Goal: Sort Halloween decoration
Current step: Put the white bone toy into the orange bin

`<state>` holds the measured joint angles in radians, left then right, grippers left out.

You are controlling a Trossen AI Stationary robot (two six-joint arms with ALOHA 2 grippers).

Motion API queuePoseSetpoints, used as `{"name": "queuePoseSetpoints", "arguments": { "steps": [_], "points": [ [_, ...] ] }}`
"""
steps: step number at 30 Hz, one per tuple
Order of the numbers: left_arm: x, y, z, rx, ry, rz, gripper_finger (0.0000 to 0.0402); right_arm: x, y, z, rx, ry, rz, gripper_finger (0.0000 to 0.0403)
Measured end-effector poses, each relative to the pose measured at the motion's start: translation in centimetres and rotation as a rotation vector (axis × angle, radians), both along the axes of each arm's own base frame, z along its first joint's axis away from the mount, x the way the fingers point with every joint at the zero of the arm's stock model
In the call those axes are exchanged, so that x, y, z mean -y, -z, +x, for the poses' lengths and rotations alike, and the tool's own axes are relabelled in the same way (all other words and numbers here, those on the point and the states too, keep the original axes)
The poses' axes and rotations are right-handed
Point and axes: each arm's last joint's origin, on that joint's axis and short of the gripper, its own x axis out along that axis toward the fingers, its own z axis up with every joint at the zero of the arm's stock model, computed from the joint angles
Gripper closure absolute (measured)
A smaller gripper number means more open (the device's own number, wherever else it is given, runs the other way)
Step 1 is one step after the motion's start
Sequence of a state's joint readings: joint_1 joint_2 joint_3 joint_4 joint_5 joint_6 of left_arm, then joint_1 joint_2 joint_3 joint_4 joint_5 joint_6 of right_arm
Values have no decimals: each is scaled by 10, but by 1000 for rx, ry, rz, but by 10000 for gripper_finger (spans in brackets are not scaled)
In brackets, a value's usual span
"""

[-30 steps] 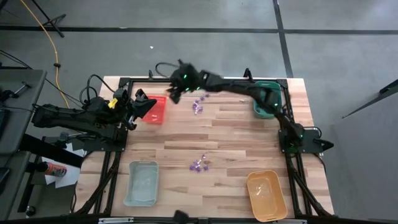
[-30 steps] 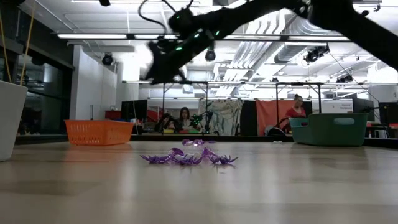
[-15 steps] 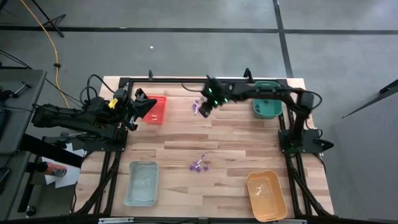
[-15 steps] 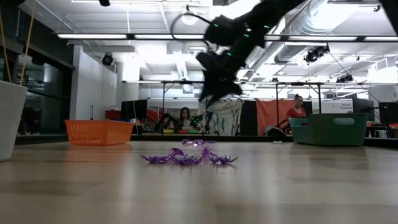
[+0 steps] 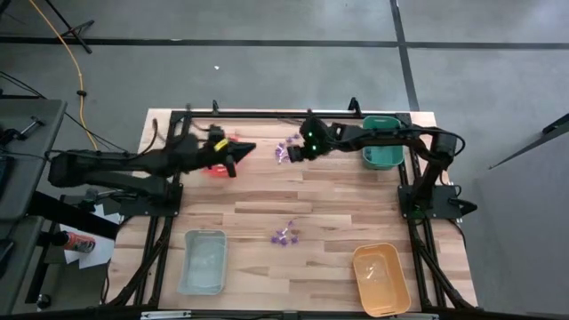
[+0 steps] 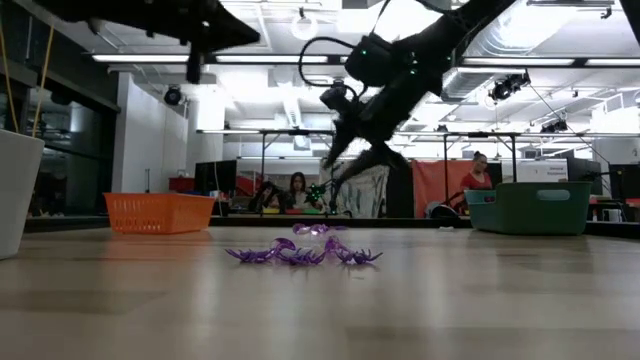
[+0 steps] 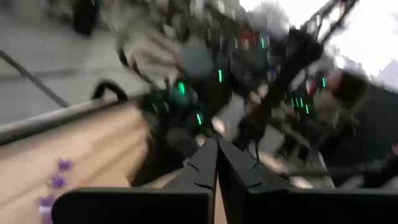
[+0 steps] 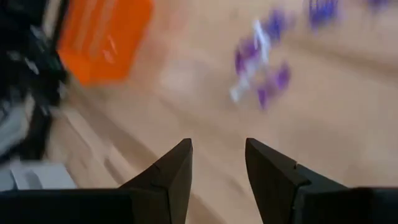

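The Halloween decoration lies in two heaps of tiny, mostly purple pieces. The far heap (image 5: pixel 286 148) shows in the right wrist view (image 8: pixel 264 59) with one whitish piece among the purple. The near heap (image 5: pixel 284 236) lies mid-table and fills the low view's foreground (image 6: pixel 300 253). My right gripper (image 5: pixel 294 153) (image 6: pixel 356 165) (image 8: pixel 217 149) hangs open in the air just right of the far heap, tilted down toward it. My left gripper (image 5: pixel 242 149) (image 7: pixel 217 146) is shut, empty, and reaches out over the red tray (image 5: pixel 222 162).
A green tray (image 5: pixel 382 153) stands at the far right, a pale blue tray (image 5: pixel 203 260) at the near left and an orange tray (image 5: pixel 380 277) at the near right. Bare wood lies between the two heaps. People sit in the room behind the table (image 6: pixel 297 190).
My right gripper has swung from beside the red tray toward the table's right and has come down beside the far heap. My left arm has stretched toward the right, so that its gripper now stands past the red tray. The pieces have stayed put.
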<state>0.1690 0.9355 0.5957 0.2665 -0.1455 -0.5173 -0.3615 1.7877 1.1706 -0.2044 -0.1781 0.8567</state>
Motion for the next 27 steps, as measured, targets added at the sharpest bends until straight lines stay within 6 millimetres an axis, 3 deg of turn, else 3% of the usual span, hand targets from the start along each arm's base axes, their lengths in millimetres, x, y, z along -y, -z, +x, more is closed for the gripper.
{"name": "queuePoseSetpoints", "arguments": {
  "steps": [3, 8, 13, 27],
  "points": [
    [-11, -12, 7, -34, 67, 9, 401, 10, -3, 9, 4, 42, -8, 261],
    [-24, -47, 6, 35, 66, 139, 401, 20, 8, 38, -40, 59, 55, 261],
    [-28, -69, -4, 81, 32, 210, 401, 16, 25, 68, -211, 54, 71, 261],
    [-25, -55, -14, -117, 53, 245, 401, 16, 51, 111, -462, 178, 58, 261]
  ]
}}
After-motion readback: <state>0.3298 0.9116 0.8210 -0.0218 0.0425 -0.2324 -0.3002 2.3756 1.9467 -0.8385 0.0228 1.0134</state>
